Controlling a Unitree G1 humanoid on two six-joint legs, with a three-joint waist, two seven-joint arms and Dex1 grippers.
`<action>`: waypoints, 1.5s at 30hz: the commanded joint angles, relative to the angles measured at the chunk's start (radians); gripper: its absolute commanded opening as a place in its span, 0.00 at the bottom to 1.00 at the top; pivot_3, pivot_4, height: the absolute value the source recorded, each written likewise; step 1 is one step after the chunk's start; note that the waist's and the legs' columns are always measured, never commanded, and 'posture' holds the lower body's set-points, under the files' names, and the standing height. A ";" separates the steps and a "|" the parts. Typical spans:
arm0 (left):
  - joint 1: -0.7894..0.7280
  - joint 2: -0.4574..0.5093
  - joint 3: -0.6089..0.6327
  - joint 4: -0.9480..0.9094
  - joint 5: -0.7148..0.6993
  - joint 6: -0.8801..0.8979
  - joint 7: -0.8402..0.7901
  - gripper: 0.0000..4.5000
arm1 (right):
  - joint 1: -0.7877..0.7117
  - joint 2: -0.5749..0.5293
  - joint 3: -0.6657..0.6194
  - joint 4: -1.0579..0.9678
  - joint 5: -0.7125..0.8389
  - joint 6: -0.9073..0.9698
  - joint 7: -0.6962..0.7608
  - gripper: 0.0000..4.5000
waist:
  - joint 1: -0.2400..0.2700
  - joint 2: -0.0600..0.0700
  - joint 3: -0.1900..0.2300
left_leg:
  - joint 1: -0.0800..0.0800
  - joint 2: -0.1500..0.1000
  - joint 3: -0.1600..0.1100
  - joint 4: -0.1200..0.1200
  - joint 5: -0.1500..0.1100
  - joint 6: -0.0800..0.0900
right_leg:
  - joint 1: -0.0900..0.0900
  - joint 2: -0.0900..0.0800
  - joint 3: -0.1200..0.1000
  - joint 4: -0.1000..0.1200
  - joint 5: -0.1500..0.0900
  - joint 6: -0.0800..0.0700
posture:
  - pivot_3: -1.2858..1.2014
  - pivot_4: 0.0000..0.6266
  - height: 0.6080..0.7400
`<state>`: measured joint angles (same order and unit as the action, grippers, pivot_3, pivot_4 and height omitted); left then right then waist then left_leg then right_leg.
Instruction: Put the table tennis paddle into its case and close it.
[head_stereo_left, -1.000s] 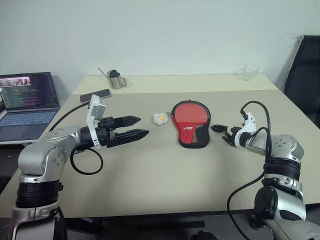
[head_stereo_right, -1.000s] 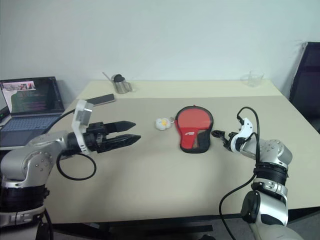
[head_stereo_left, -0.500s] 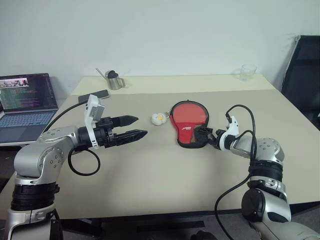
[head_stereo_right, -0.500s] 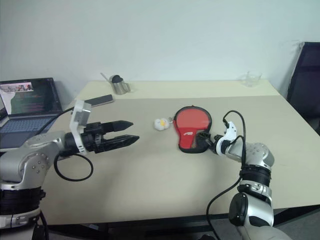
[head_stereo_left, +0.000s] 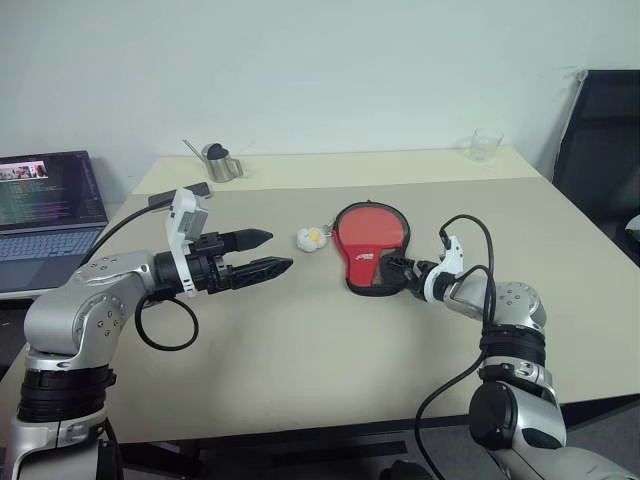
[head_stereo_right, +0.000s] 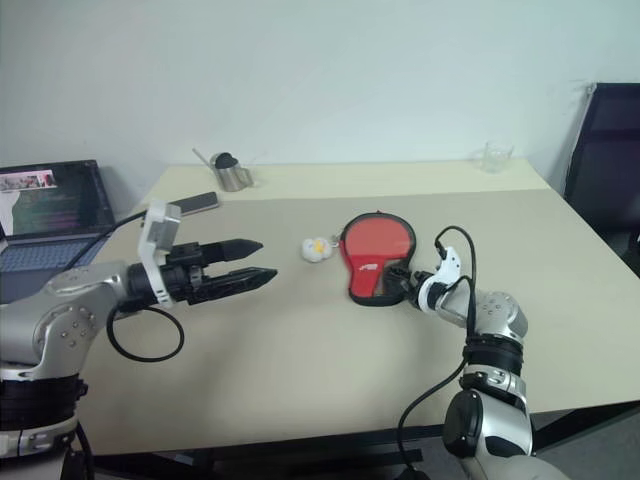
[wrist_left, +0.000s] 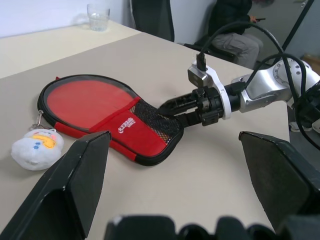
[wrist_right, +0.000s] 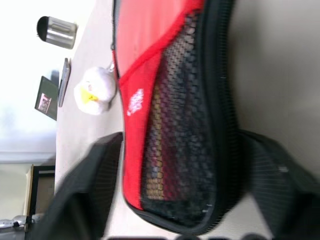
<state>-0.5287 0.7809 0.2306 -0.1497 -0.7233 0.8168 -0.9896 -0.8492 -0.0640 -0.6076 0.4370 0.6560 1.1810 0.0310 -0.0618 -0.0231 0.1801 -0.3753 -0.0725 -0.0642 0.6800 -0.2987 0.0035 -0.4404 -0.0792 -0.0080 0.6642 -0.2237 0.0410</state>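
Right wrist view looks straight along the right gripper (wrist_right: 172, 192), whose two black fingers (wrist_right: 90, 185) stand on either side of the narrow handle end of the red-and-black case (wrist_right: 165, 100), the black mesh pocket (wrist_right: 175, 145) between them. Whether the fingers press the fabric or only bracket it I cannot tell. From the head camera this gripper sits low at the case's handle end, near its right edge.

Through the mesh a tan and dark striped shape shows faintly, which may be the paddle's handle; I cannot tell for sure. The round end of the case shows a flat red surface inside a black rim. Whether the zip is done up cannot be made out.

Just beside the round end, on the robot's left, lies a small white plush charm (head_stereo_left: 311, 238) with a yellow mark, joined to the case by a metal clip.

Further left, the left gripper (head_stereo_left: 262, 252) hovers above the beige table (head_stereo_left: 300, 340), well apart from the case, its fingers spread wide and holding nothing.

At the table's far edge stand a metal cup (head_stereo_left: 218, 164), a dark phone (head_stereo_left: 180, 192) and a clear glass (head_stereo_left: 486, 144). A laptop (head_stereo_left: 45, 205) sits off to the left, a black chair (head_stereo_left: 600, 130) to the right.
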 joint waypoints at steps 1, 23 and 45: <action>-0.008 0.010 0.013 -0.024 -0.004 -0.022 0.009 1.00 | -0.002 0.005 0.013 0.010 0.017 -0.010 0.000 0.56 | 0.000 0.000 0.000 | 0.000 0.000 0.000 0.000 0.000 0.000 | 0.000 0.000 0.000 0.000 0.000 0.000 | 0.52 0.24 1.00; -0.034 0.010 -0.019 0.009 0.011 -0.043 0.010 1.00 | 0.082 -0.115 0.103 -0.136 0.063 0.191 0.046 0.01 | 0.017 -0.001 -0.001 | -0.002 0.001 -0.001 0.000 0.000 0.000 | 0.001 0.000 -0.002 -0.003 0.000 0.000 | 0.52 0.24 1.00; -0.148 -0.023 -0.142 0.154 0.077 -0.087 -0.083 1.00 | 0.674 -0.430 0.292 -0.713 0.554 0.433 0.189 0.01 | 0.035 -0.002 -0.001 | -0.005 0.001 -0.002 -0.001 -0.002 0.004 | 0.001 0.001 -0.004 -0.008 0.000 0.000 | 0.52 0.24 1.00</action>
<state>-0.6467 0.7574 0.0805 0.0025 -0.6535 0.7536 -1.0620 -0.2185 -0.4865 -0.3491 -0.2357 1.1368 1.5750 0.2240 -0.0271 -0.0250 0.1790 -0.3801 -0.0711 -0.0663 0.6790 -0.3010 0.0074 -0.4392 -0.0783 -0.0118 0.6558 -0.2236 0.0410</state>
